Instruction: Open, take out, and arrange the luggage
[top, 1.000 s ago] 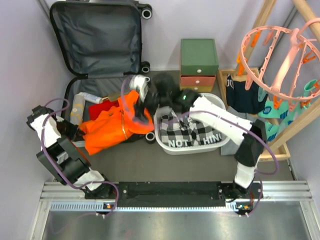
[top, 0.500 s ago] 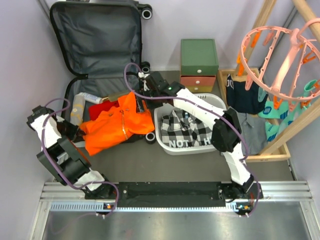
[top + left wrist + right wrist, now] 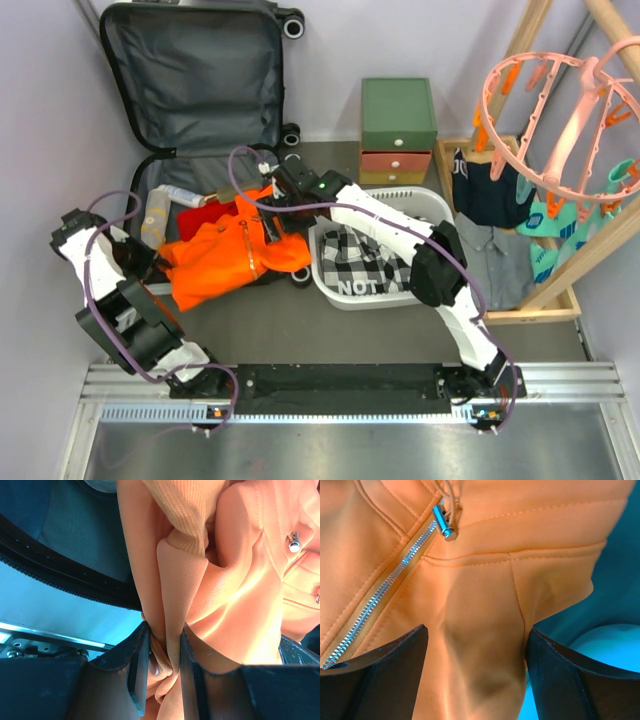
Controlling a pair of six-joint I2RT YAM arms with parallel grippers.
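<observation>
Luggage lies open at far-left of the table, long axis 12–6 o'clock in the top view. Lid is propped up at the 12 end, base half at the 6 end w/ clothes spilling over its near rim. L pincer sits at that near-left corner, jaws narrow w/ a fold of orange jacket between them. Cloth touches both fingers, so it reads as a pinch, tho can't tell how firm. From it the base half is at 12–1 o'clock, right beside. R pincer has jaws wide apart, straddling jacket cloth by the zip, nothing clamped. Seen from the top it hangs over the jacket's 2 o'clock end, w/ base half at 9, lid at 11 and white basket just beside at 4. Jacket's long axis runs approx 8–2 o'clock, L on the 8 end, R above the 2 end. Judgement: next move prob turns on R closing on its end, so both arms can hold the jacket along that axis. R is the nearer arm to the basket, L the nearer to the base half.
</observation>
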